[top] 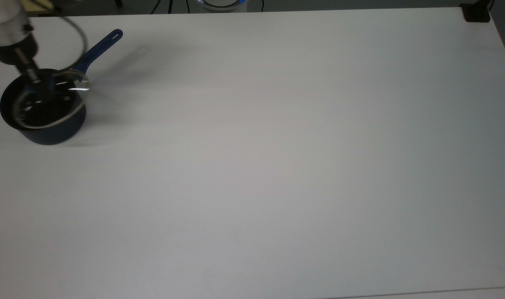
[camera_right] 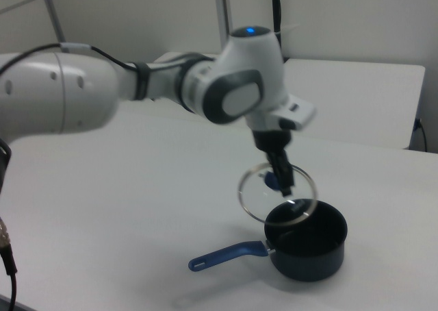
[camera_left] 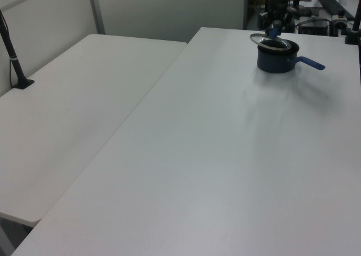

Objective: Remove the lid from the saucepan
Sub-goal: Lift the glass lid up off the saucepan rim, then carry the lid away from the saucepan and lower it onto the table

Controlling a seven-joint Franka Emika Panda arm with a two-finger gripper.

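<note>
Pointing toward the top view's upper right, the saucepan (top: 49, 120) handle.

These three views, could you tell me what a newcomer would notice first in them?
First, the lid, a clear glass disc held tilted in the air by its blue knob in the arm's tool, just above the saucepan. The dark saucepan stands open near the top view's left edge of the white table, its blue handle pointing toward the top view's upper right.
</note>
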